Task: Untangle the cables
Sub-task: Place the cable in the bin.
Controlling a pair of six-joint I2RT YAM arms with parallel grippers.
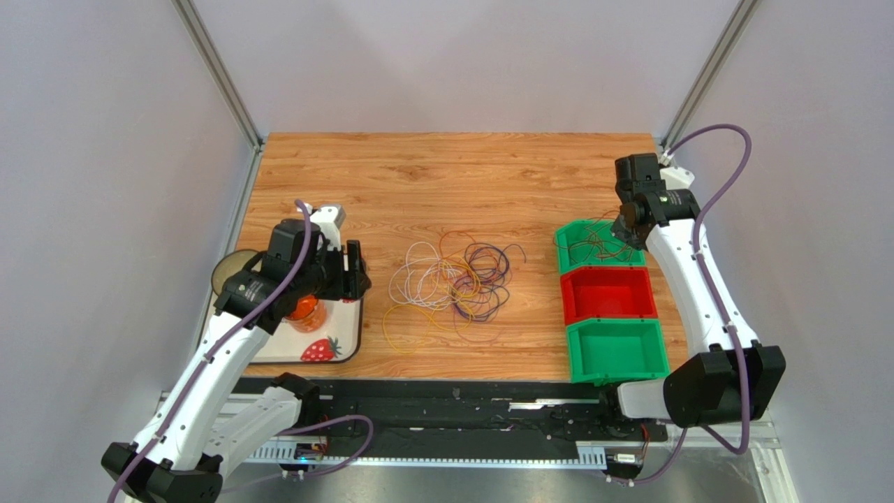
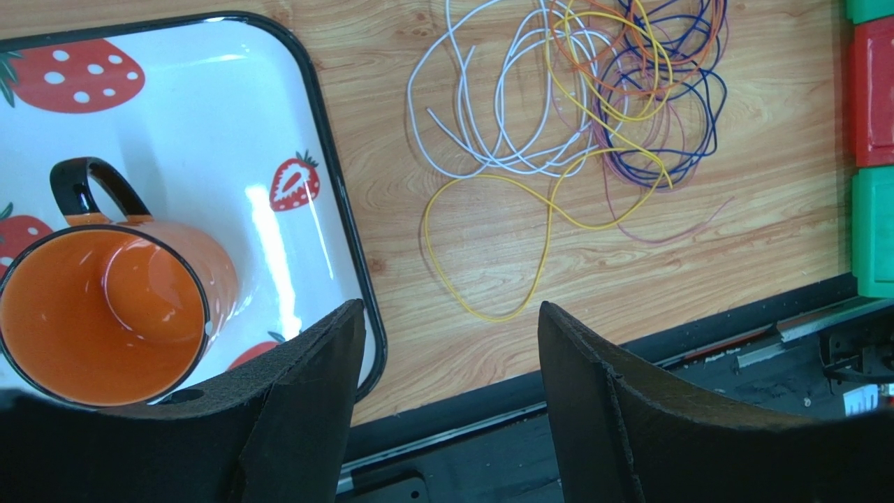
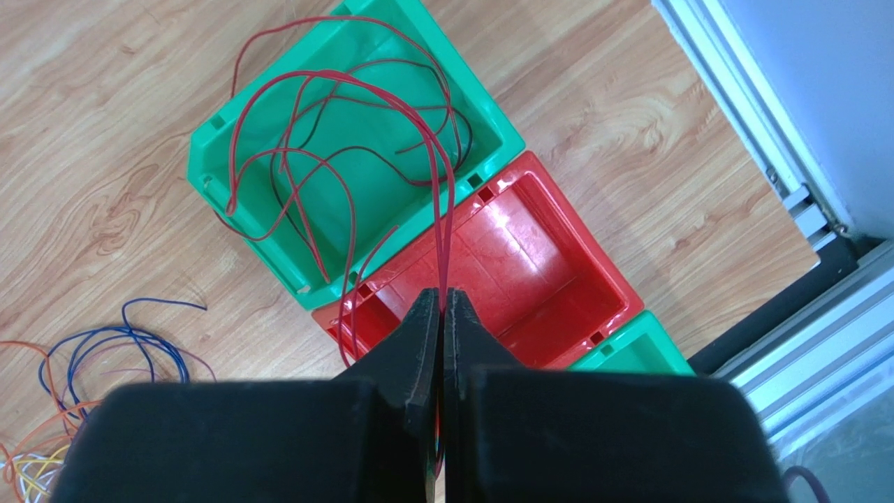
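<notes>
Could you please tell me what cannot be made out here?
Top view: which strand crosses which in the cable tangle; too thin.
Left wrist view: the mug's underside, behind the mug's own body; tray cut by left edge.
Right wrist view: the red cable's pinch point, inside the shut right end effector.

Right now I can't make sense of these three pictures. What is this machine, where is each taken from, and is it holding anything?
These are two white robot arms mounted on a metal frame along the front of a wooden table, each ending in a two-finger gripper. One picture looks down from above; the others come from a camera on each wrist, so the black shapes there are fingers. Mid-table lies a tangle of thin purple, orange, yellow and white cables. A strawberry-patterned white tray holds an orange mug. Opposite stand a far green plastic bin, a red bin and a near green bin. The left gripper is open. The right gripper is shut on a thin red cable trailing into that far bin.
</notes>
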